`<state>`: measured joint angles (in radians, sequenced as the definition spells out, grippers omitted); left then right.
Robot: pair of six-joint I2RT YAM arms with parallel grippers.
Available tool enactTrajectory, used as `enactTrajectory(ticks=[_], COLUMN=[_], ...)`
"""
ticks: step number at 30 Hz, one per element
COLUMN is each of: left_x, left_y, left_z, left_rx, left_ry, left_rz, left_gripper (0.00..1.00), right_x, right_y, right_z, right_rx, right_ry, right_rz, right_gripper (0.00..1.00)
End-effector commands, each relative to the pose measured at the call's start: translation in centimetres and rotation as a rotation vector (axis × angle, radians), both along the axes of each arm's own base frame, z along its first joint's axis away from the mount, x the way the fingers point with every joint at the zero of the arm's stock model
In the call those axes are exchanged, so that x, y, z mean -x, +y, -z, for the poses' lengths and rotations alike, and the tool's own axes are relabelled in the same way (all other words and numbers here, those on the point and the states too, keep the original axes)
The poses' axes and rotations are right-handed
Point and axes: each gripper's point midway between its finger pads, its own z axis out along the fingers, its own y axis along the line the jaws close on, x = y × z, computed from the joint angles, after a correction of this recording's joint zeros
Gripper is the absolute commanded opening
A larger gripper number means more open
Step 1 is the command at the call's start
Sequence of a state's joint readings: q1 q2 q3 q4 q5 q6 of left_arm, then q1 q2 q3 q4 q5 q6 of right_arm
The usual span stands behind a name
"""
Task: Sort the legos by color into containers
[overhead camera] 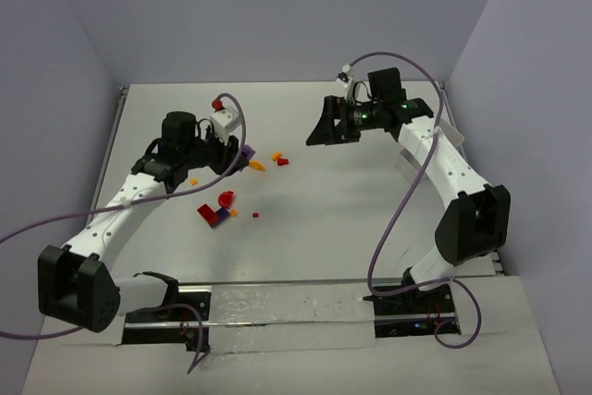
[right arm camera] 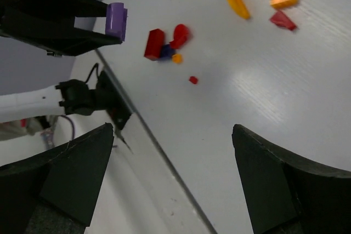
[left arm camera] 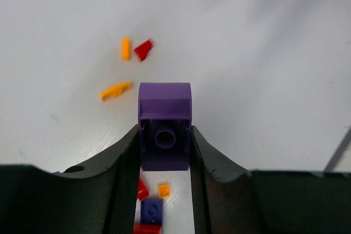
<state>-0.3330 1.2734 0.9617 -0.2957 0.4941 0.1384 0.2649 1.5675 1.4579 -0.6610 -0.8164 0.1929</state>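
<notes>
One purple lego, clamped in the left hand, hangs above the tabletop for sorting; right hand gapes empty.

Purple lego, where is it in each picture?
Top: the purple lego is left of middle, held by the left gripper.
Left wrist: dead centre, pinched by that gripper.
Right wrist: top left, in the same gripper.
Shared landmark: the orange wedge shows in all three.
</notes>
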Motion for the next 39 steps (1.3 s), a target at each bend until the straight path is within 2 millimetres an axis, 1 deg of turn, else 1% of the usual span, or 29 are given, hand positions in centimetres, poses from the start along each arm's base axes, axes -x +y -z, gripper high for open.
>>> enactTrajectory(ticks=[1, 2, 5, 7, 9, 13, 16, 21, 24, 26, 28, 31, 37, 39], left_x=[3.1, 3.5, 4.7, 5.4, 5.7, 6.1, 6.3, 6.3, 6.5, 6.5, 6.5, 6.5, 6.3, 6.4], left_y=[-3.3, -3.7, -5.2, -5.9, -6.2, -6.9, -7.3, -7.6, -7.7, -7.8, -7.8, -7.9, -8.0, -8.1], left_z=[-2.8, -3.0, -3.9, -4.0, -4.4, -4.9, -5.0, -5.1, -5.0, -4.9, -4.8, -4.7, -4.9, -5.0], left_rx=[0.12, 0.126, 0.124, 0.12, 0.127, 0.137, 0.137, 0.131, 0.127, 0.125, 0.12, 0.111, 0.109, 0.112], left_ry=[0.032, 0.034, 0.023, 0.027, 0.024, 0.026, 0.026, 0.021, 0.021, 0.021, 0.017, 0.013, 0.003, 0.003], left_rz=[0.179, 0.195, 0.244, 0.268, 0.277, 0.297, 0.309, 0.312, 0.318, 0.32, 0.318, 0.316, 0.312, 0.321], left_gripper=[0.0, 0.0, 0.0, 0.0, 0.0, 0.0, 0.0, 0.0, 0.0, 0.0, 0.0, 0.0, 0.0, 0.0], right_x=[1.5, 1.5, 2.4, 3.0, 3.4, 4.1, 4.7, 6.4, 6.8, 6.8, 6.7, 7.0, 7.7, 7.8], right_y=[4.5, 4.7, 6.9, 8.0, 8.5, 9.6, 10.4, 11.7, 12.1, 12.2, 12.4, 12.6, 12.7, 12.8], right_z=[-1.6, -1.9, -2.4, -2.3, -2.1, -1.0, -0.3, 0.6, 1.2, 1.2, 1.0, 1.0, 1.8, 1.9], right_rx=[-0.172, -0.18, -0.207, -0.209, -0.21, -0.219, -0.213, -0.191, -0.188, -0.191, -0.197, -0.202, -0.205, -0.214], right_ry=[0.079, 0.077, 0.1, 0.113, 0.125, 0.178, 0.2, 0.222, 0.244, 0.248, 0.249, 0.26, 0.303, 0.32], right_rz=[-0.131, -0.136, -0.213, -0.251, -0.27, -0.301, -0.327, -0.382, -0.397, -0.399, -0.402, -0.413, -0.428, -0.43], right_gripper=[0.94, 0.93, 0.9, 0.9, 0.88, 0.84, 0.77, 0.75, 0.74, 0.71, 0.66, 0.52, 0.42, 0.34])
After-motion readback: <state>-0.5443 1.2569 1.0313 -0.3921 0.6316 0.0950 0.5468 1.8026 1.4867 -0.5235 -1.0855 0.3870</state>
